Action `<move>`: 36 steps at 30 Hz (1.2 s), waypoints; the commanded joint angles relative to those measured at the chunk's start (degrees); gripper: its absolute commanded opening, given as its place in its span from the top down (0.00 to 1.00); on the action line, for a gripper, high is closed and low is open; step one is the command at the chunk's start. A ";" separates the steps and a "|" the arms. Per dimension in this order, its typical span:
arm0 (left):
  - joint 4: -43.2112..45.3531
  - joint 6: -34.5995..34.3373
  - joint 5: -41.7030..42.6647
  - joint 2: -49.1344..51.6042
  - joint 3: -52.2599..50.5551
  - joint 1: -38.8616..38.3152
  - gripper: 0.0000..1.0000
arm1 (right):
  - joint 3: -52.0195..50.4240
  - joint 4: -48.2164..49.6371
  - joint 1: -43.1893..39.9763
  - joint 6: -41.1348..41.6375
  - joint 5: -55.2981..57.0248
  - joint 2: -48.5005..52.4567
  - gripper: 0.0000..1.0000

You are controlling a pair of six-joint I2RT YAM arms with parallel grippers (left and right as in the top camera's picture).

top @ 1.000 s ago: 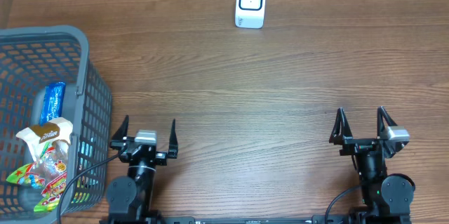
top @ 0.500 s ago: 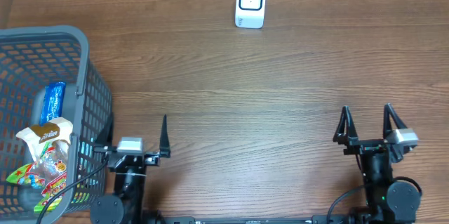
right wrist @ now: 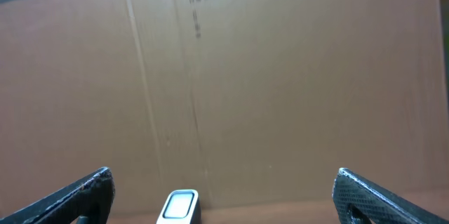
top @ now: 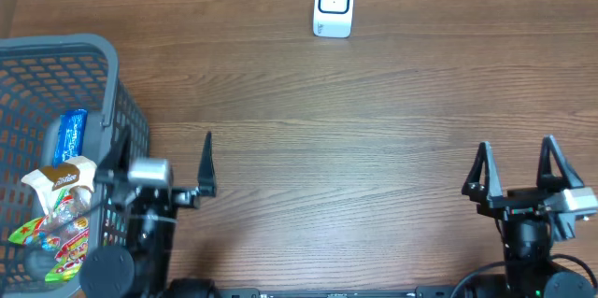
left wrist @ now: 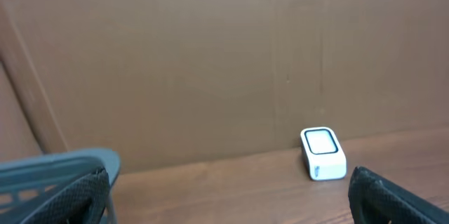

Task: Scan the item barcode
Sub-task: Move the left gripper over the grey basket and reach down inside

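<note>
The white barcode scanner (top: 334, 4) stands at the table's far edge, and shows in the left wrist view as the scanner (left wrist: 323, 154) and in the right wrist view as the scanner (right wrist: 180, 206). Packaged items lie in the grey basket (top: 56, 46) at left: a blue packet (top: 72, 134), a cream packet (top: 61, 178) and a colourful snack bag (top: 56, 233). My left gripper (top: 161, 156) is open at the basket's right wall, one finger over the wall, holding nothing. My right gripper (top: 516, 169) is open and holds nothing at the near right.
A cardboard wall (left wrist: 210, 55) backs the table behind the scanner. The basket's rim (left wrist: 63, 164) lies just ahead of my left gripper's (left wrist: 231, 203) left fingertip. Bare wood (top: 355, 139) stretches between the two arms and the scanner.
My left arm has swung left until its gripper reaches the basket's right wall. My right arm has shifted right and up. Both grippers stayed open.
</note>
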 commanded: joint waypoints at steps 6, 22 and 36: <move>-14.67 -0.72 1.57 17.03 23.98 0.57 0.00 | 12.28 -7.52 -0.52 -0.26 0.50 5.81 0.00; -48.72 2.40 -8.98 43.10 70.23 0.59 0.00 | 45.70 -32.83 -0.52 -0.28 -11.82 35.82 0.00; -66.84 -0.24 2.40 56.68 85.61 0.57 0.00 | 65.24 -56.11 -0.50 -0.42 -11.76 57.24 0.00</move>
